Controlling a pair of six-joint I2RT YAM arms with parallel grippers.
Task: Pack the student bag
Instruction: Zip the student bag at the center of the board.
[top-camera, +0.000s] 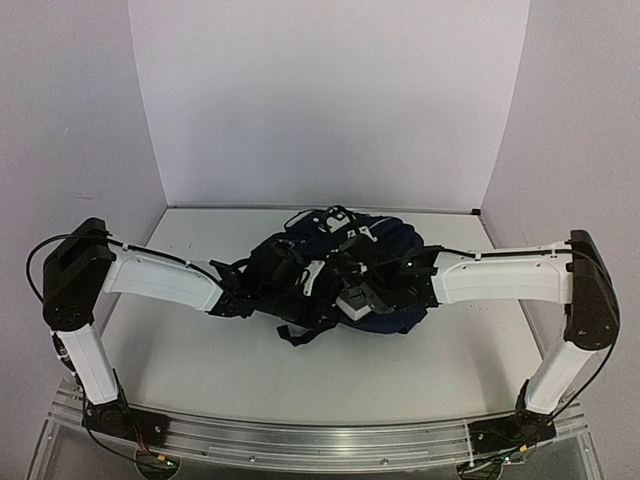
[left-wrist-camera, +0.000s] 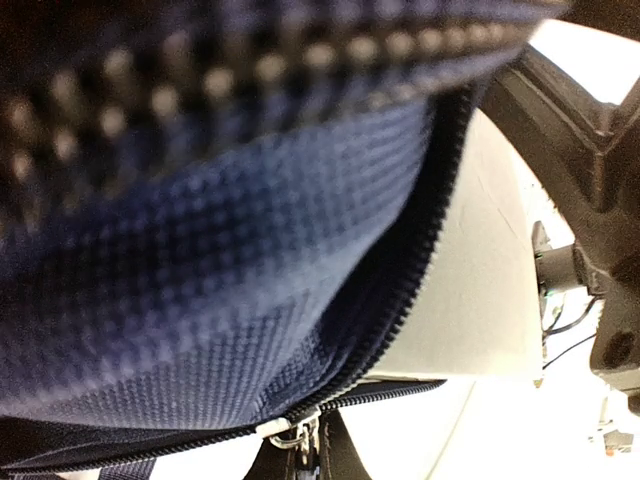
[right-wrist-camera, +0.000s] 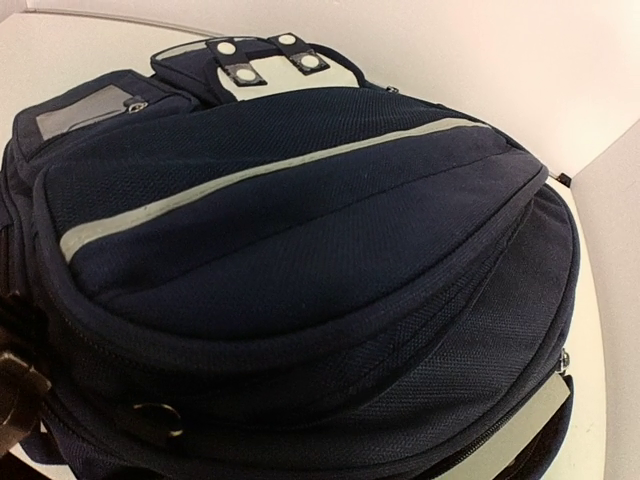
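Observation:
The student bag (top-camera: 375, 250), navy with a grey-white stripe, lies in the middle of the table between both arms. In the left wrist view its navy fabric (left-wrist-camera: 200, 280) fills the frame, with an open zip line curving down to a metal zip slider (left-wrist-camera: 290, 432). My left gripper (left-wrist-camera: 305, 458) is shut on the zip pull just below that slider; it sits at the bag's left side (top-camera: 262, 285). My right gripper (top-camera: 352, 300) is held over the bag's right side. Its fingers do not show in the right wrist view, where the bag (right-wrist-camera: 300, 250) fills the frame.
Dark shoulder straps (top-camera: 295, 335) trail off the bag toward the near edge. The white backdrop (top-camera: 330, 100) stands behind the table. Part of the right arm (left-wrist-camera: 585, 190) shows close beside the zip opening.

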